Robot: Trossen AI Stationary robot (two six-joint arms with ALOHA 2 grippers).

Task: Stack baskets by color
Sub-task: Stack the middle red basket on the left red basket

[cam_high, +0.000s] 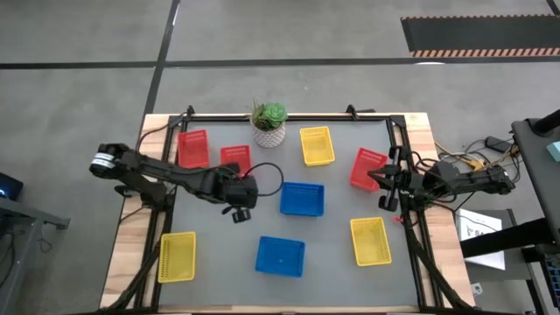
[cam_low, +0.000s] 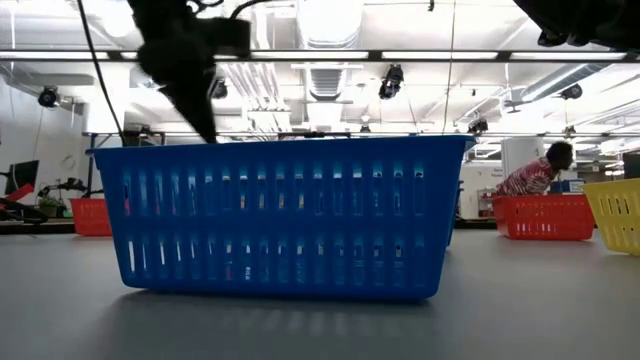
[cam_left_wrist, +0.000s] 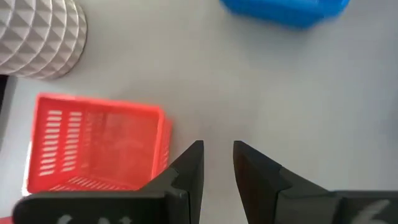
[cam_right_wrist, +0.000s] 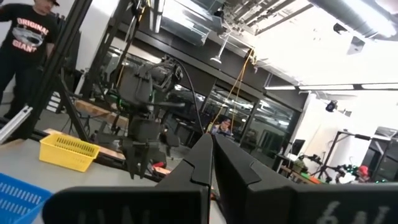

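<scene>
Several baskets lie apart, bottoms flat on the grey table. Three are red (cam_high: pixel 193 148), (cam_high: pixel 236 160), (cam_high: pixel 368 168). Three are yellow (cam_high: pixel 317 145), (cam_high: pixel 178 256), (cam_high: pixel 370 241). Two are blue (cam_high: pixel 302 199), (cam_high: pixel 280 255). My left gripper (cam_high: pixel 238 212) hangs over bare table between the middle red basket (cam_left_wrist: pixel 99 146) and the upper blue basket (cam_left_wrist: pixel 286 9). It is open (cam_left_wrist: pixel 217 146), pointing steeply down, with nothing between its fingers. My right gripper (cam_high: pixel 383 188) waits at the table's right edge, shut (cam_right_wrist: pixel 211 142) and empty.
A green plant in a white patterned pot (cam_high: pixel 269 124) stands at the far middle of the table, beside the red basket under my left arm. Black frame rails run along the table's edges (cam_high: pixel 398 140). People stand in the room beyond the table (cam_low: pixel 540 170).
</scene>
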